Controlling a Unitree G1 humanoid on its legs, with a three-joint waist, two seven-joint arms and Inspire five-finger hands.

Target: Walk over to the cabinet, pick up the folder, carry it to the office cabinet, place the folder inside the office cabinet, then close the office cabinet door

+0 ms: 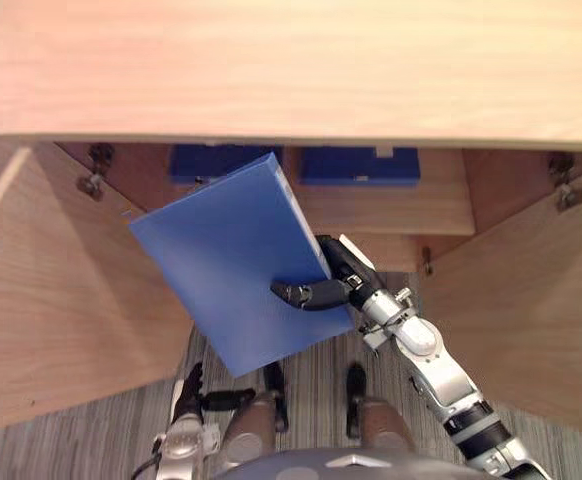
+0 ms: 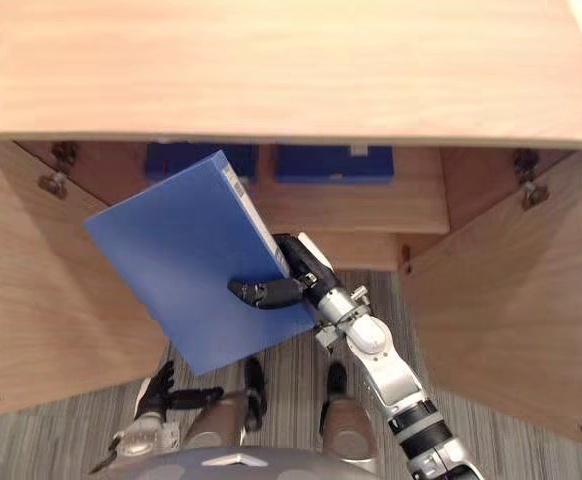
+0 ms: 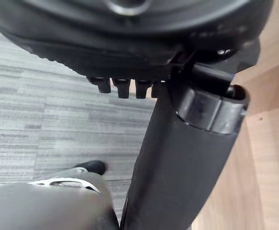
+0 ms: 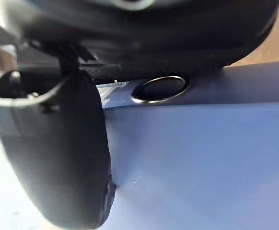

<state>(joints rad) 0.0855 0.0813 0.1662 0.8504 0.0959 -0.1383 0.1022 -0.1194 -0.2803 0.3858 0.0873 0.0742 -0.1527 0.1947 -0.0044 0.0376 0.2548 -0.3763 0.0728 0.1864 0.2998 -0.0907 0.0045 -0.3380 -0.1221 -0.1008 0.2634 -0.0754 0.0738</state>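
2 doors open, carpet, right hand gripping folder

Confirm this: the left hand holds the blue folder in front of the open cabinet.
Not quite: the right hand holds the blue folder in front of the open cabinet, thumb across its cover, as the left eye view shows. The left hand hangs low.

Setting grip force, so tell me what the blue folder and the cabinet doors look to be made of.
Folder: smooth matte blue cover, likely plastic-coated board; a shiny metal ring sits in its spine. Cabinet doors: pale wood grain, flat even finish, probably laminate or veneer.
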